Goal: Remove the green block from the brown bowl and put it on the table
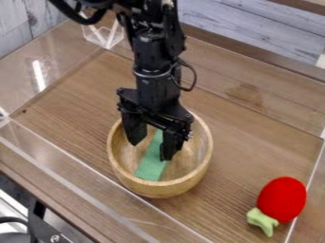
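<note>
one gripper (154, 140) hung with its jaws spread over one brown bowl (116, 157), where one green block (151, 165) lay. bare wooden table (248, 138) stretched between the bowl and one red strawberry-like toy (282, 198).

No readable text or labels.

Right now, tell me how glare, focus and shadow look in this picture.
Camera view: pale glare along the near edge of the table; the arm dark, its detail largely lost; the green block soft-edged at this coarse resolution.
</note>
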